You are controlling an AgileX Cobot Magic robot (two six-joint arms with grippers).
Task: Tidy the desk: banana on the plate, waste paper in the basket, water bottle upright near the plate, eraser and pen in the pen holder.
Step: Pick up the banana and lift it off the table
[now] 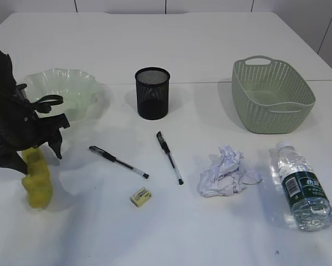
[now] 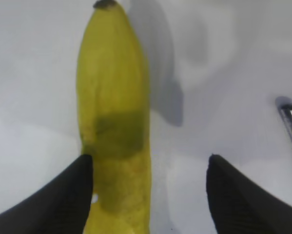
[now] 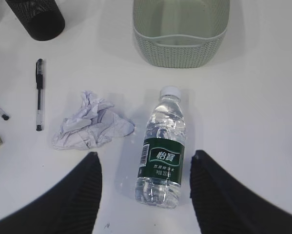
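Observation:
A yellow banana (image 1: 37,180) lies at the front left; in the left wrist view it (image 2: 114,112) runs up between my open left gripper's (image 2: 148,163) fingers, against the left finger. The pale green plate (image 1: 71,91) stands behind it. My open right gripper (image 3: 143,161) is held high in front of the lying water bottle (image 3: 163,146), also seen in the exterior view (image 1: 300,185). Crumpled paper (image 1: 226,173) lies left of the bottle. Two pens (image 1: 118,162) (image 1: 169,157) and a yellow eraser (image 1: 140,196) lie mid-table. The black mesh pen holder (image 1: 152,93) and green basket (image 1: 272,95) stand behind.
The white table's far edge runs behind the plate and basket, with a second table surface (image 1: 166,44) beyond. The left arm (image 1: 16,116) stands over the front left corner. The right arm does not show in the exterior view.

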